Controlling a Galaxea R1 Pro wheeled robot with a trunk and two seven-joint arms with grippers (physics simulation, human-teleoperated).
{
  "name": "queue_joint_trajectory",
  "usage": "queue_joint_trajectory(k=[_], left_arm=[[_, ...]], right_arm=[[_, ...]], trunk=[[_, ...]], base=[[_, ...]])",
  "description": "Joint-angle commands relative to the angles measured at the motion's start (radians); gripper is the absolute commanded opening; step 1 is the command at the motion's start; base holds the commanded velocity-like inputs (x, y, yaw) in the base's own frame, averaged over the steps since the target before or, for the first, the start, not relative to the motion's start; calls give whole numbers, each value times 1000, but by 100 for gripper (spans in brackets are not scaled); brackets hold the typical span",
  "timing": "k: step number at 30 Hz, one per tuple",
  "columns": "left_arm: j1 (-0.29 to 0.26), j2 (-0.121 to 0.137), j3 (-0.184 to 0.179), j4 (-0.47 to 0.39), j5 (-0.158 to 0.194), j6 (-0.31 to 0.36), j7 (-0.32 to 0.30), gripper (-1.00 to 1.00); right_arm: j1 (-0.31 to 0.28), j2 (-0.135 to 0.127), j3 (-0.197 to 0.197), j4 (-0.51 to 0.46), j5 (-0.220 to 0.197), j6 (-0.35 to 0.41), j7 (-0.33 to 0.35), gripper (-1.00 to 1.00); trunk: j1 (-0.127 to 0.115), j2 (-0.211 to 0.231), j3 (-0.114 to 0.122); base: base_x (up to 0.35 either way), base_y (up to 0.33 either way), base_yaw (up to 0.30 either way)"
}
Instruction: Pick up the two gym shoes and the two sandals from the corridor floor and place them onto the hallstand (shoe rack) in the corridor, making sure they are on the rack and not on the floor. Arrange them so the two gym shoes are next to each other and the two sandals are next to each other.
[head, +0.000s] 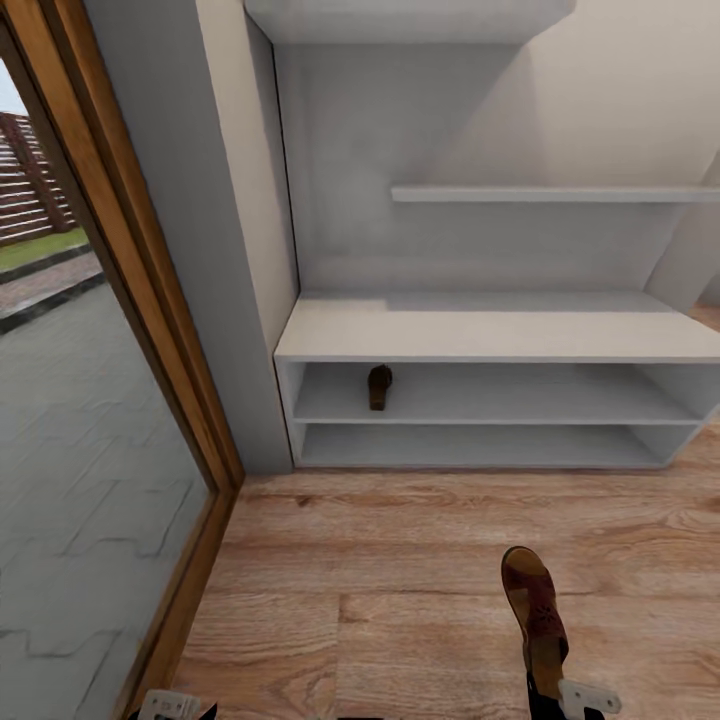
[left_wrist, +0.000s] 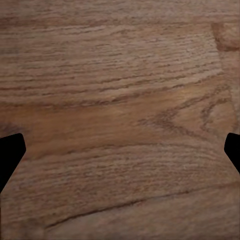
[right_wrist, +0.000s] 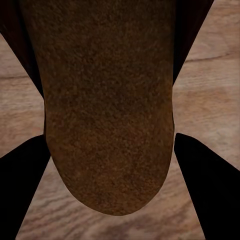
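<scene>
Sandal (head: 536, 618) riding in right claw (head: 560, 690), held at heel end, toe pointing away from robot toward hallstand (head: 500, 335). Long axis running roughly front-to-back in head view, leaning slightly left at the toe. Hanging above corridor floor (head: 400, 560), near the rack but not yet over it.

Right wrist view: looking along tan footbed (right_wrist: 107, 110), dark claw fingers (right_wrist: 25, 180) flanking it on both sides, appearing clamped on the sole edges. Exact contact hidden by the sole itself.

Second sandal (head: 379, 386) already sitting on upper open tier of hallstand, left portion, long axis pointing into the shelf.

Left claw (left_wrist: 120, 155) hovering over bare floor planks, fingers spread wide apart, carrying nothing.

Handling, judged: light item, sole probably fairly stiff along its length, straps soft and likely to deform. Gripping across sole at heel seeming sound; cantilevered toe possibly drooping or swinging. Matching orientation of shelved sandal and setting down just beside it looking like the sensible placement.

Gym shoes: nothing to report from these views.
</scene>
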Motion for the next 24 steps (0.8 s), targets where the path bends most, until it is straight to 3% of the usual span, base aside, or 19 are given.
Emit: queue_joint_trajectory(k=[1,19,23,24], left_arm=[[-1,0,2,1,10,1,-9,100],[-1,-2,1,1,11,1,-9,100],[0,-2,1,1,11,1,-9,100],[0,-2,1,1,11,1,-9,100]], right_arm=[[-1,0,0,1,1,-3,-2,-100],[-2,10,-1,-29,2,19,-4,-100],[-4,16,-2,-93,2,109,-15,-100],[-6,18,-1,-128,2,173,-26,-100]], trunk=[[0,0,-1],[0,0,-1],[0,0,-1],[0,0,-1]], base=[[-16,8,0],[-2,1,0],[0,0,0],[0,0,0]])
